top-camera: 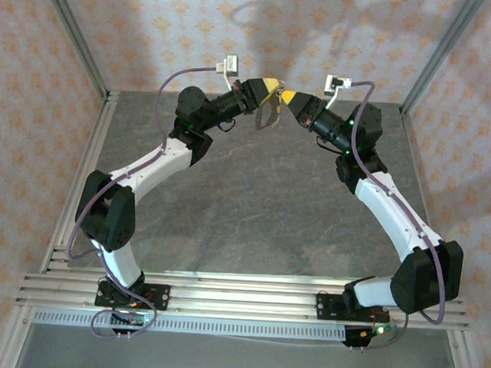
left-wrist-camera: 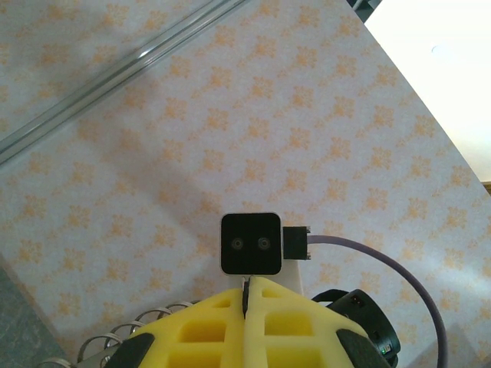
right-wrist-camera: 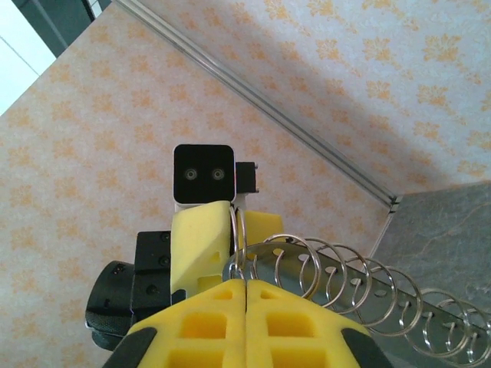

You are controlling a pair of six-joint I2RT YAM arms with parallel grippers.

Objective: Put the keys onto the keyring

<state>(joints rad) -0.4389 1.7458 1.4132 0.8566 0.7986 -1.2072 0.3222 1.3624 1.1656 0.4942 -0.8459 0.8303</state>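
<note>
Right wrist view: your left end effector pinches the keyring above the tabletop; right end effector is pressed together at its coil. Likely threading; next, pry a turn open.

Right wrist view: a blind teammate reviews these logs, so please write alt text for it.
The shut yellow right gripper faces the left gripper tip to tip, with the keyring, a string of silver wire loops, trailing from their tips toward the lower right. Behind is orange-patterned wallpaper.
</note>
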